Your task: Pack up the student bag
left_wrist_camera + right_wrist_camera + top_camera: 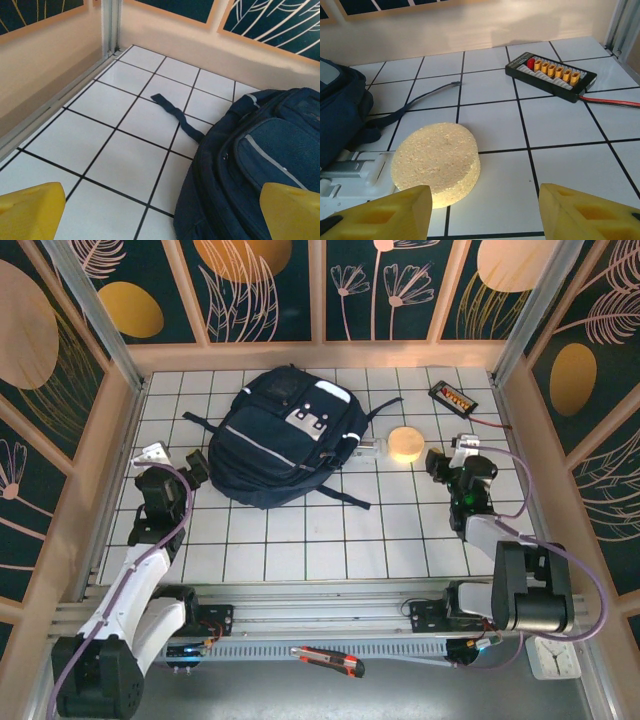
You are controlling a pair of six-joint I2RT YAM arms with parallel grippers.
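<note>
Where the bag lies, top view: bag (280,435) flat on the tiled table (330,540), far of centre and a little left; much the biggest item.
Bag long axis, top view: roughly near-to-far, leaning toward far-right. No open mouth that I can make out.
Left gripper, top view: left gripper (172,458) just beside the bag's left edge.
Right gripper, top view: right gripper (450,452) right of centre, just right of the sponge disc (406,443); bag well to its left.
Loose items, top view: white plastic piece (368,449) between disc and bag, just beside both. Charger board (452,396) at far right, apart from the rest.
Left wrist view, bag: bag (260,160) takes up the right side, its edge running under the right finger; a strap (175,112) trails off to the far left over bare tiles.
Left wrist view, fingers: left gripper (160,215) spread wide, holding nothing.
Right wrist view, disc: sponge disc (437,162) straight ahead and slightly left, near the fingers but not touching them.
Right wrist view, rest: white plastic piece (355,170) left of the disc, bag (340,115) at the left edge, charger board (551,71) far right.
Right wrist view, fingers: right gripper (485,215) partly spread, nothing between the fingers.
Judgement, nearer arm: left arm is nearer the bag and could hold or open it; right arm is better placed for the disc.
Judgement, key relation: bag lies left of the disc, so anything picked up has to travel left.
</note>
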